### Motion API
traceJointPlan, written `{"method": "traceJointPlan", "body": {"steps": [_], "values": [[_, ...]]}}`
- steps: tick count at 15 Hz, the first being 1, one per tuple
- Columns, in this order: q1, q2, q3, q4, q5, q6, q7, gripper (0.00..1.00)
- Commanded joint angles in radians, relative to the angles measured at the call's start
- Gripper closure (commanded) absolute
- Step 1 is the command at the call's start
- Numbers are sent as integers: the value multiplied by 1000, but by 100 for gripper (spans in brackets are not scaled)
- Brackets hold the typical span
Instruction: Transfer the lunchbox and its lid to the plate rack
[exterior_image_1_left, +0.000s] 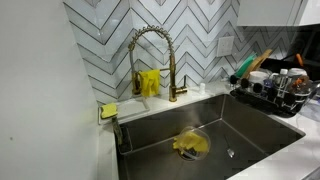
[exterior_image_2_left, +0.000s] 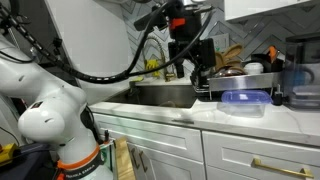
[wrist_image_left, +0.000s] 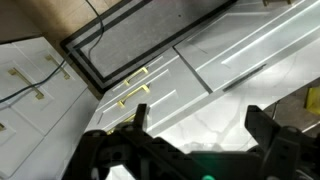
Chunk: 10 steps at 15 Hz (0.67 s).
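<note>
Fingers (wrist_image_left: 135, 128) are spread wide with nothing between them. The wrist view shows cabinet doors, floor, countertop and part of the sink below. In an exterior view the lunchbox (exterior_image_2_left: 245, 100) sits on the counter (exterior_image_2_left: 165, 117) near its front edge, at 4 o'clock from the gripper (exterior_image_2_left: 192, 62) and apart from it. Can't tell if the lid is on the box or elsewhere. The rack (exterior_image_1_left: 272, 95) is just behind the box, and the sink (exterior_image_1_left: 210, 140) is at the rack's 8 o'clock. Step, as I judge it: reach for the box. To do it well, swing toward 4 o'clock, drop the jaws over 1 rim wall and pinch firmly, since thin plastic likely flexes or slips. Then lift level, clear of the rack wires.
</note>
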Motion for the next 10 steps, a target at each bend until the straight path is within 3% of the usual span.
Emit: {"method": "traceJointPlan", "body": {"steps": [1,2,3,10], "values": [[12,120,-14,88,83,78,-11,0],[19,151,-21,103,121,104,-31,0],[-10,88,11,61,76,76,-9,0],[-9,157,12,105,109,98,-18,0]]}}
